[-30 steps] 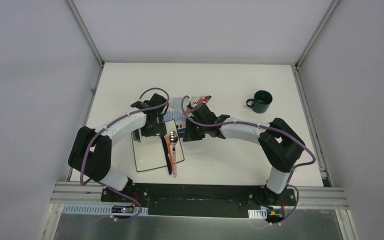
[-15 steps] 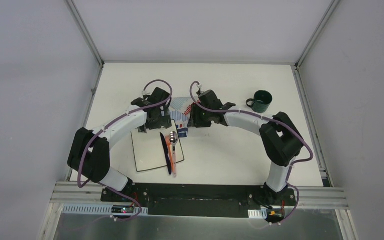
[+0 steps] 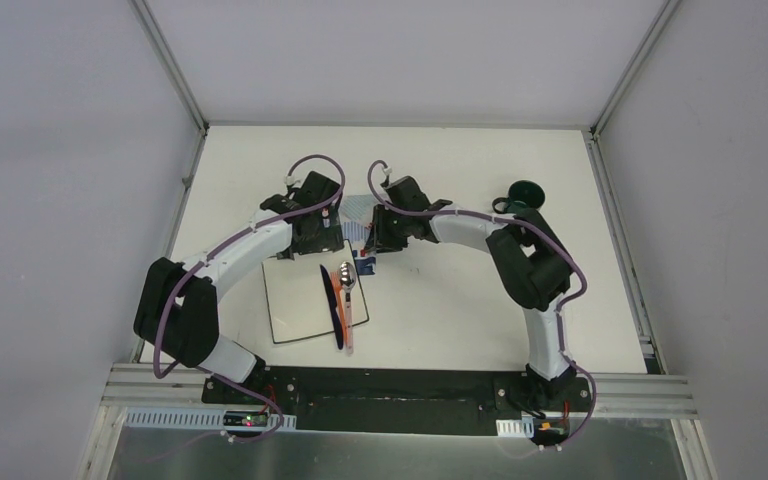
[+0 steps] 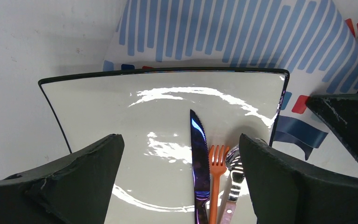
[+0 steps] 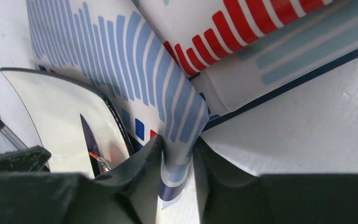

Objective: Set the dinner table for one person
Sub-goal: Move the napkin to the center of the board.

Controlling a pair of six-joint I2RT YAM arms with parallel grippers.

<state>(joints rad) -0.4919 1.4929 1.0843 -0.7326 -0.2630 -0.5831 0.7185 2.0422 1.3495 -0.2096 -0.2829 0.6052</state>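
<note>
A white square plate [image 3: 295, 305] lies on the white dinner table [image 3: 460, 310]. A dark blue knife [image 4: 199, 158], an orange fork [image 4: 216, 161] and a silver spoon [image 4: 233, 172] lie side by side along the plate's right side. A striped red-blue-white cloth [image 3: 358, 212] lies bunched at the plate's far edge and partly under it. My left gripper [image 4: 179, 144] is open and empty over the far part of the plate [image 4: 121, 107]. My right gripper [image 5: 177, 144] is closing on a fold of the cloth [image 5: 121, 60], next to the plate's far right corner.
A dark green mug [image 3: 526, 190] stands at the back right, partly hidden by my right arm's elbow. Grey rails edge the table. The two grippers are close together, the left [image 3: 305, 240] and the right [image 3: 372, 245].
My right gripper has moved back and is closing on the cloth, and its elbow has swung left in front of the mug. My left gripper has shifted slightly towards the plate's far edge.
</note>
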